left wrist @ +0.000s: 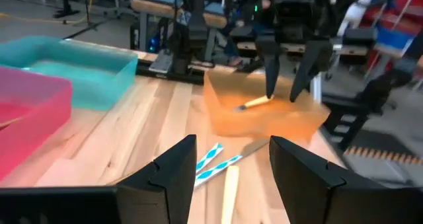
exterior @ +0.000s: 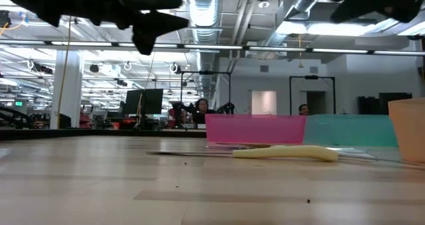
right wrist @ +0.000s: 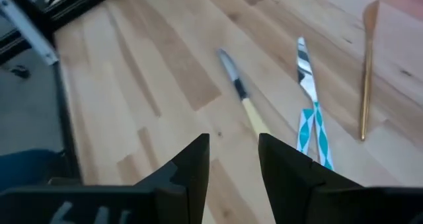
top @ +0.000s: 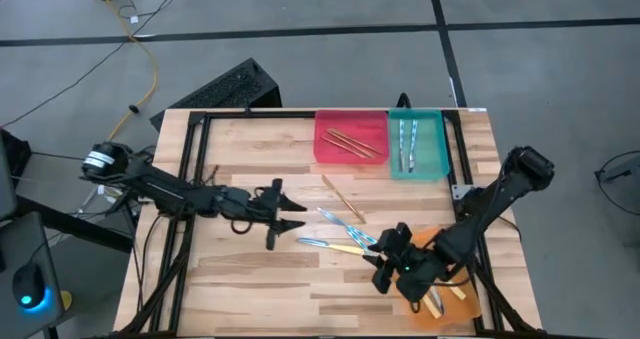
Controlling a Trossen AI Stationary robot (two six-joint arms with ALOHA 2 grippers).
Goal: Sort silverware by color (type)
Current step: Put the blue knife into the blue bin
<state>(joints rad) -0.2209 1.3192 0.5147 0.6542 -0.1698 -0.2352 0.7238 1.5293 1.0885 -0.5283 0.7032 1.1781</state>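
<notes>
My left gripper (top: 287, 216) hangs open above the table's middle left and holds nothing. My right gripper (top: 383, 267) is open above the near right, beside the orange tray (top: 452, 301). In the right wrist view a yellow-handled knife (right wrist: 241, 102) lies flat on the wood ahead of the fingers. Beside it lie blue-handled pieces (right wrist: 310, 118) and a wooden piece (right wrist: 367, 72). The red tray (top: 350, 137) holds wooden pieces. The teal tray (top: 415, 144) holds blue-handled pieces. A yellow-handled knife (left wrist: 254, 104) lies in the orange tray.
The loose silverware lies across the table's middle (top: 340, 229), between the two grippers. The red and teal trays stand side by side at the far edge. A black frame (top: 185, 179) runs round the table. The near left of the table (top: 240, 289) is bare wood.
</notes>
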